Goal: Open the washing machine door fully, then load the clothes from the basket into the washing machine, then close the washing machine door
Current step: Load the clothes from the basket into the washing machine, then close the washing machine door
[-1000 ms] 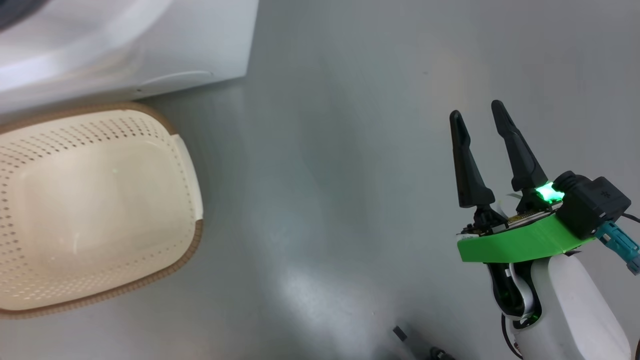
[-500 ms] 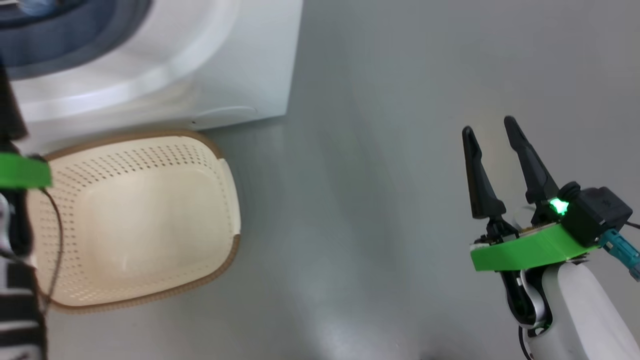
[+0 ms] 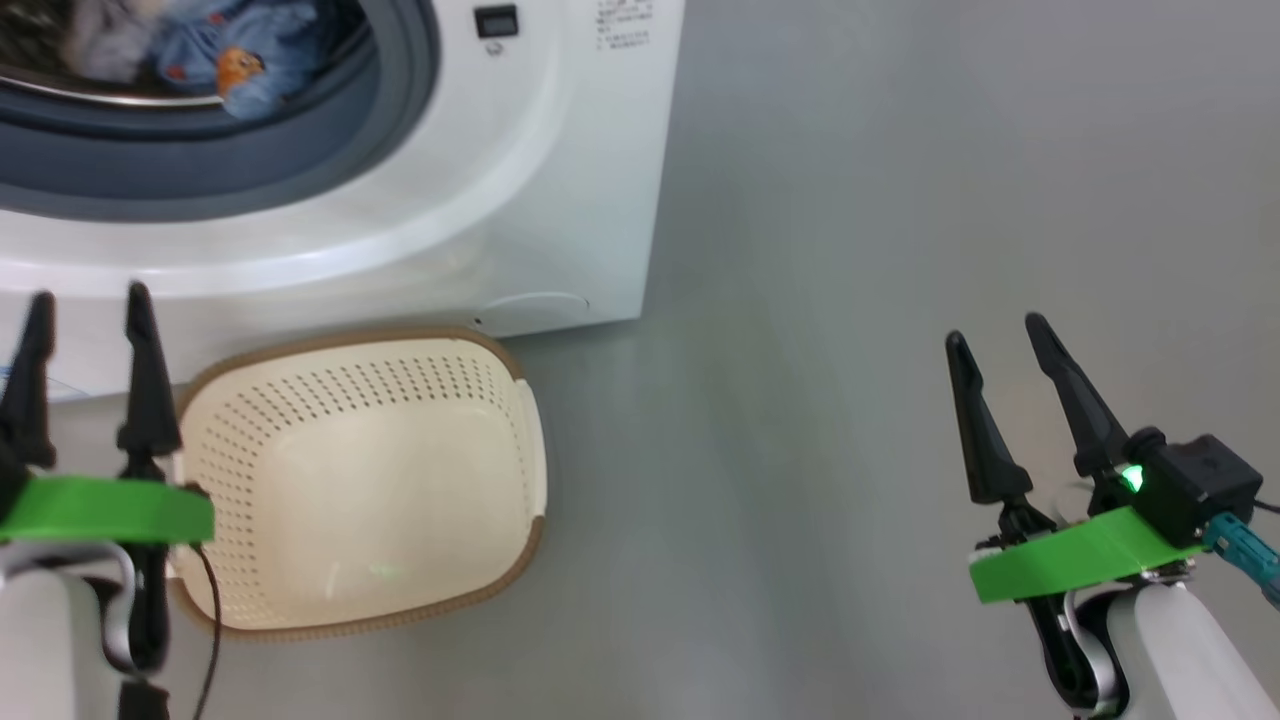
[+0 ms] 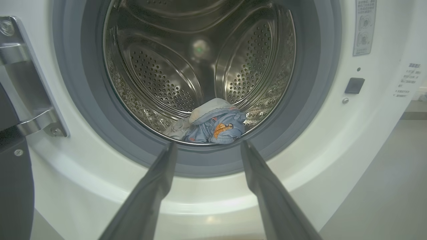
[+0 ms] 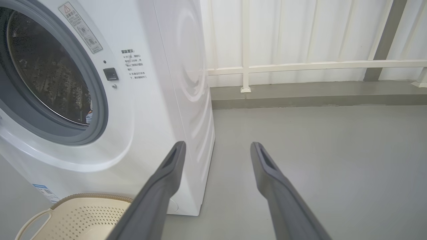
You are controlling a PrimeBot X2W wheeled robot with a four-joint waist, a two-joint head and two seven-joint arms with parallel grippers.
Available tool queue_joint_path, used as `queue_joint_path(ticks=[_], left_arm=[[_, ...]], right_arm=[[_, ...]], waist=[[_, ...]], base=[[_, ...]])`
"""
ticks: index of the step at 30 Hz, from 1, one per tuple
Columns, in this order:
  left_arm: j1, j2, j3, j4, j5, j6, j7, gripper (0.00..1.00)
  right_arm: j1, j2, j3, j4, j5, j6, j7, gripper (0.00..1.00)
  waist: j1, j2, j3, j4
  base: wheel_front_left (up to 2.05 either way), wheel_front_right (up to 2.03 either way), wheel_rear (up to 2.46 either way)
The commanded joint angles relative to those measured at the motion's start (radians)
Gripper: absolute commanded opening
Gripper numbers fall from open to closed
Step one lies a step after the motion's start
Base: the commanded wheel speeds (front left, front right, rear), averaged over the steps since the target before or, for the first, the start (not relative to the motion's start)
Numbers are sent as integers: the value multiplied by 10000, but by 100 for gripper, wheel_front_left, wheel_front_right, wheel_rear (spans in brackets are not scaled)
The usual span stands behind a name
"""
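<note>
Loading complete — door closure outstanding.

The clothes (image 4: 217, 125) lie at the bottom front of the drum (image 4: 160, 76) of the washing machine (image 3: 560, 200); the basket (image 3: 400, 336) on the floor (image 3: 800, 300) before it holds nothing. Both grippers are empty, jaws spread wide. The left gripper (image 3: 88, 305) is at the basket's left rim, facing the opening. The right gripper (image 3: 995, 332) is well apart, off the machine's right corner. The washing machine door (image 4: 13, 186) shows as a dark edge below the hinge (image 4: 30, 83), left of the fingers in the left wrist view — swung out on that side. Judgement: the left arm is nearer, and the door must be swept rightward onto the opening.
</note>
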Motion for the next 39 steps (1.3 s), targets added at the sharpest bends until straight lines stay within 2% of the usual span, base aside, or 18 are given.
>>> queue_joint_path(ticks=[1, 10, 22, 39], left_arm=[[354, 267, 223, -414, 64, 7, -53, 100], [1998, -123, 255, -1192, 269, 6, -53, 100], [3370, -548, 360, -1933, 298, 6, -53, 100], [4245, -711, 642, -2337, 253, 6, -53, 100]], right_arm=[[274, -150, 85, -182, 47, 42, -49, 100], [1037, -392, -105, -147, 112, 42, -49, 100], [1857, -551, -378, -200, 148, 42, -49, 100], [2405, -519, -633, -258, 171, 42, -49, 100]], waist=[[1, 0, -560, 333], [1, 0, -1439, 604], [1, 0, -2203, 908], [1, 0, -2701, 1052]], base=[[0, 0, 0], [0, 0, 0], [0, 0, 0], [0, 0, 0]])
